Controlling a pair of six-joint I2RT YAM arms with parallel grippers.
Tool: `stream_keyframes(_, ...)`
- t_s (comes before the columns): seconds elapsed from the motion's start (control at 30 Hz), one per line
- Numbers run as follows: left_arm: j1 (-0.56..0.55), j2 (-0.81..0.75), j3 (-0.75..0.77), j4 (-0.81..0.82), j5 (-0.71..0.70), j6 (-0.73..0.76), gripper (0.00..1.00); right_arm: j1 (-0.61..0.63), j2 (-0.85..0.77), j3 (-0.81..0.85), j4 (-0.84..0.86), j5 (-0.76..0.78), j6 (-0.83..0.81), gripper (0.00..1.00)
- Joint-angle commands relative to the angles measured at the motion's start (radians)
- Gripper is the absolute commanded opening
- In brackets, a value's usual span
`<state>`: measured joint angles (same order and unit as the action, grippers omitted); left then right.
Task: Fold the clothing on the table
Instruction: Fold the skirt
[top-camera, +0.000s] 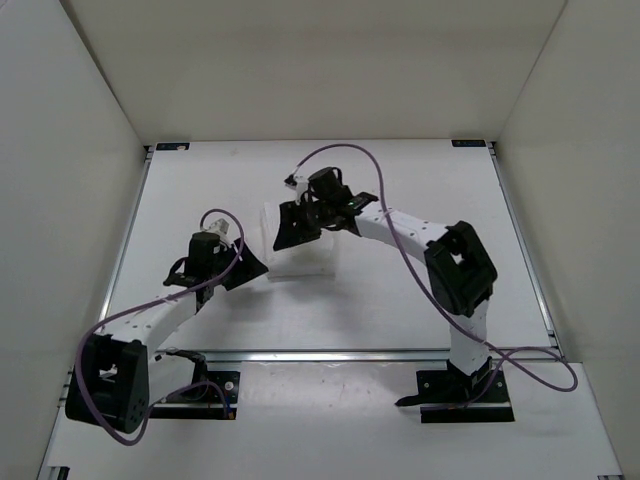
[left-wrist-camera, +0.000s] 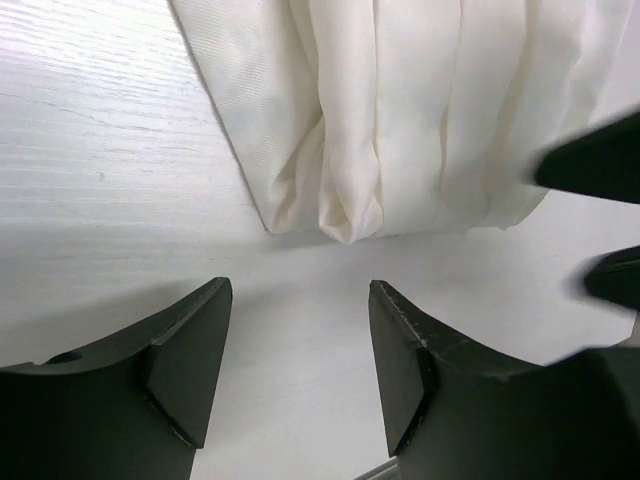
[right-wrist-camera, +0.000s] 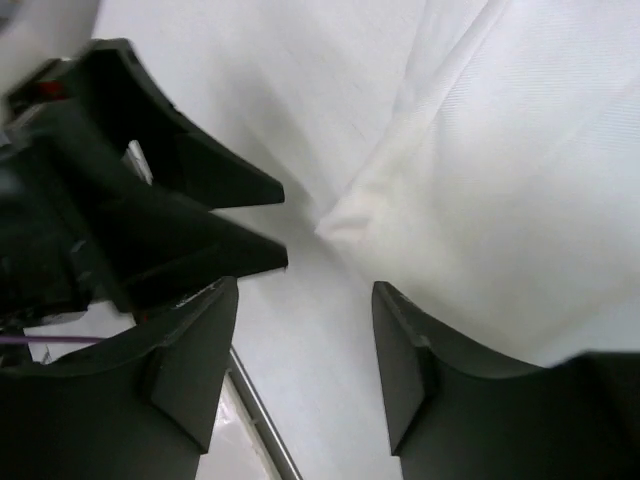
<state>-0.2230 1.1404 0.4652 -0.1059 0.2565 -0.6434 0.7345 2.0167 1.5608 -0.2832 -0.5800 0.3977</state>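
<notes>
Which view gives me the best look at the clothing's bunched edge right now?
Left wrist: the clothing fills the upper frame, its folds and near edge sharp against the table. Right wrist shows one corner, with few folds. Top external shows only a small white patch, partly under the right arm.

Plain white left wall (top-camera: 60, 150), back wall (top-camera: 320, 60) and right wall (top-camera: 590, 120) enclose the matte white worktop (top-camera: 330, 320), edged by thin metal rails (top-camera: 525, 250) with black corner brackets (top-camera: 172, 146), under soft, even light.
</notes>
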Motion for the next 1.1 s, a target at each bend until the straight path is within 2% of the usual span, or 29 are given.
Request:
stream_keyframes(0.0, 0.025, -0.068, 0.006, -0.051, -0.002, -0.007, 0.68, -0.078, -0.139, -0.076, 0.148, -0.055, 0.039, 0.5)
stream_keyframes(0.07, 0.025, -0.108, -0.003, -0.07, -0.034, -0.019, 0.68, -0.133, -0.142, -0.105, 0.192, -0.111, 0.061, 0.41)
stream_keyframes(0.17, 0.039, -0.226, -0.01, -0.103, -0.074, -0.038, 0.69, -0.185, -0.061, -0.099, 0.269, -0.26, 0.107, 0.23)
stream_keyframes(0.23, 0.054, -0.263, 0.001, -0.124, -0.089, -0.033, 0.7, -0.191, 0.006, -0.078, 0.321, -0.346, 0.142, 0.16)
stream_keyframes(0.37, 0.077, -0.28, 0.023, -0.193, -0.085, -0.01, 0.7, -0.152, 0.163, -0.001, 0.309, -0.363, 0.148, 0.05)
stream_keyframes(0.57, 0.093, -0.314, 0.023, -0.225, -0.085, 0.002, 0.71, -0.08, 0.26, 0.025, 0.175, -0.212, 0.138, 0.0)
stream_keyframes(0.7, 0.086, -0.294, 0.044, -0.245, -0.059, 0.022, 0.71, -0.064, 0.26, 0.088, -0.066, 0.205, 0.118, 0.0)
stream_keyframes(0.8, 0.093, -0.304, 0.035, -0.244, -0.062, 0.027, 0.72, -0.095, 0.226, 0.067, -0.131, 0.319, 0.136, 0.0)
stream_keyframes(0.87, 0.094, -0.312, 0.026, -0.25, -0.057, 0.022, 0.72, -0.133, 0.185, 0.012, -0.09, 0.28, 0.107, 0.0)
stream_keyframes(0.9, 0.093, -0.309, 0.033, -0.25, -0.054, 0.028, 0.72, -0.133, 0.177, -0.002, -0.068, 0.216, 0.086, 0.0)
stream_keyframes(1.0, 0.09, -0.291, 0.044, -0.236, 0.009, 0.051, 0.73, -0.133, 0.093, -0.005, -0.037, 0.16, -0.025, 0.0)
stream_keyframes(1.07, 0.086, -0.275, 0.049, -0.233, 0.059, 0.068, 0.87, -0.126, 0.032, 0.079, -0.13, 0.137, -0.103, 0.01)
